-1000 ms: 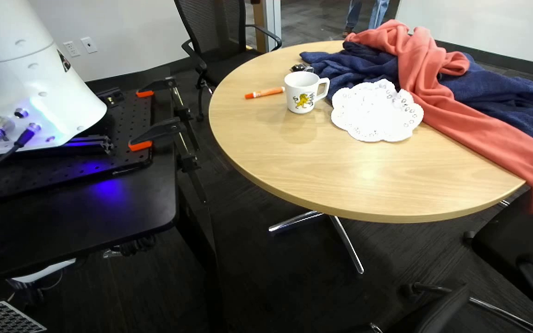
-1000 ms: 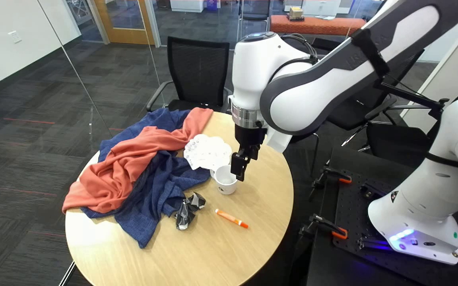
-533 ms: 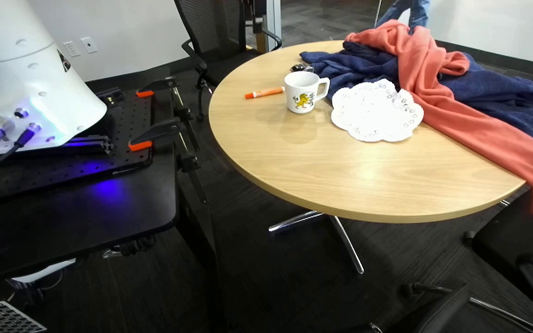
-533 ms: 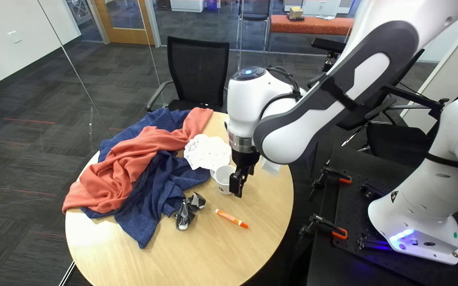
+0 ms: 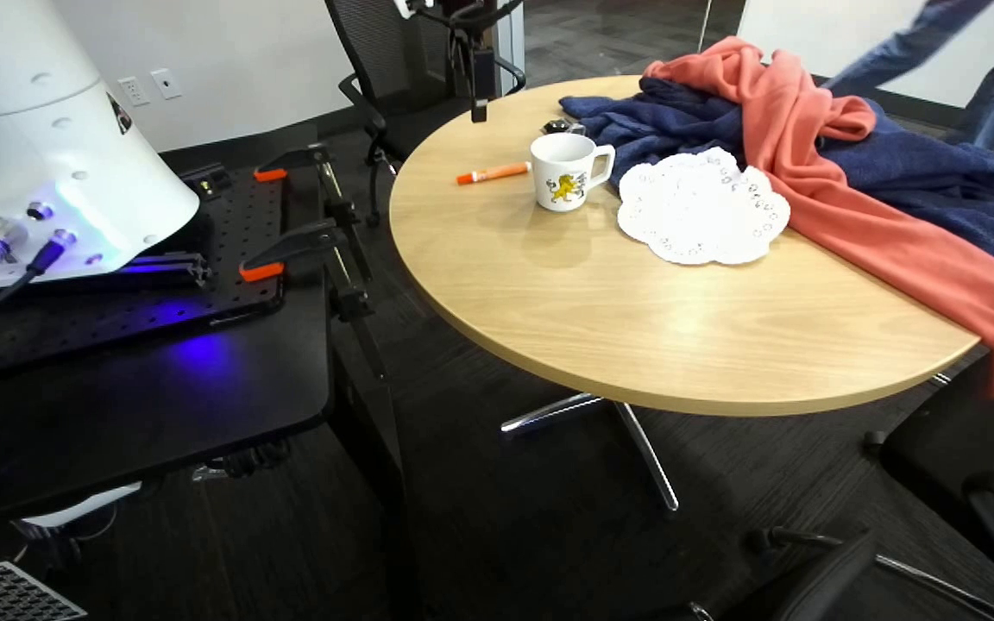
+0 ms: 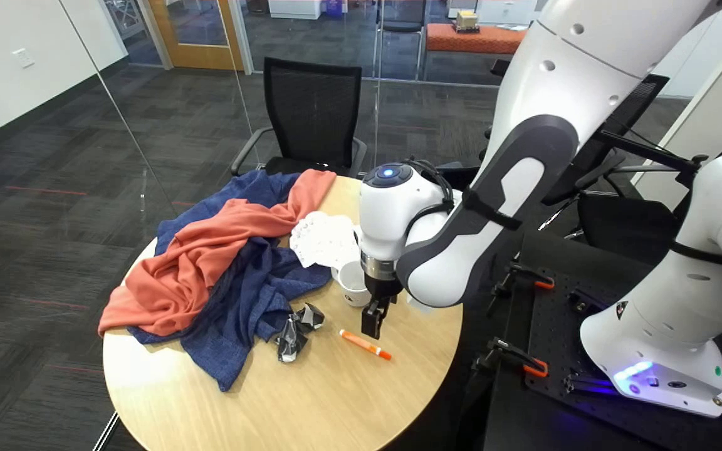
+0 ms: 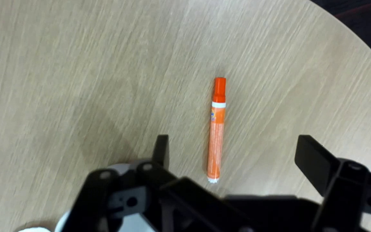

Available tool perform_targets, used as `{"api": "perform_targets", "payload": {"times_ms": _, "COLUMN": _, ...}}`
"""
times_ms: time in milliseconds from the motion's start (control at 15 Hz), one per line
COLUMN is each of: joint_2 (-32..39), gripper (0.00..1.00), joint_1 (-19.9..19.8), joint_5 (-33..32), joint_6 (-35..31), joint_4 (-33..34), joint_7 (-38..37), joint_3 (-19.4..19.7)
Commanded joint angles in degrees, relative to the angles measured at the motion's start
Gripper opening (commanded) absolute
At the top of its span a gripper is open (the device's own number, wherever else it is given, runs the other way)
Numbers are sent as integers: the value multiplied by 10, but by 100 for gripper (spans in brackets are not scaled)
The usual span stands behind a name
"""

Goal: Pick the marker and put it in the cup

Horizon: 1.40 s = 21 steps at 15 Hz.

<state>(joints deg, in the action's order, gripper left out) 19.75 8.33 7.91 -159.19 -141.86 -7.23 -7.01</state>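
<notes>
Nearest in the wrist view, we see the black gripper [image 7: 235, 154] with its fingers [image 7: 314, 162] spread wide apart. Between them in that view, clear of both, the orange marker [image 7: 216, 138] lies flat on the wood-grain table [image 7: 108, 64]. Its long axis runs almost straight up that view, leaning slightly right at the top, with the red-orange cap uppermost and the white end toward the gripper's body; in both exterior views we find the cap pointing roughly toward the robot's base [image 6: 655, 357]. In those views the gripper hangs above the table, near the marker. A little farther on, near the marker's white end but apart from it, we see the white ceramic mug [image 5: 559, 172] upright, a yellow lion on its side and its handle turned away from the base. Near the mug lie a crumpled black wrapper [image 6: 297, 333] and a flat white scalloped piece [image 5: 704, 207]. Beyond, we see a salmon-red cloth [image 6: 185, 275] bunched over a navy cloth [image 6: 229, 351]. Past the table stands a black mesh-backed chair [image 6: 311, 113], and farthest back, an orange bench [image 6: 474, 41].
</notes>
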Motion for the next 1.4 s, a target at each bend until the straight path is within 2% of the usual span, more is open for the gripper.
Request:
{"api": "perform_targets", "payload": {"times_ms": 0, "joint_2": 52, "gripper": 100, "joint_1": 24, "joint_5": -20, "joint_6": -38, "joint_4": 24, "joint_7": -35, "joint_3": 16}}
{"api": "perform_targets", "payload": {"times_ms": 267, "joint_2": 104, "gripper": 100, "joint_1": 72, "joint_5": -44, "joint_6": -60, "joint_4": 57, "joint_7": -83, "joint_3": 53}}
{"api": "perform_targets", "payload": {"times_ms": 600, "joint_2": 158, "gripper": 100, "joint_1": 124, "joint_5": -58, "joint_6": -54, "joint_4": 115, "joint_7": -129, "joint_3": 94}}
{"api": "perform_targets", "payload": {"times_ms": 867, "joint_2": 189, "gripper": 100, "joint_1": 129, "joint_5": -53, "joint_6": -49, "joint_4": 155, "joint_7": -132, "joint_3": 101}}
{"api": "perform_targets", "payload": {"times_ms": 1333, "joint_2": 226, "gripper": 100, "joint_1": 109, "joint_5": -43, "joint_6": -38, "joint_4": 199, "joint_7": -119, "joint_3": 96}}
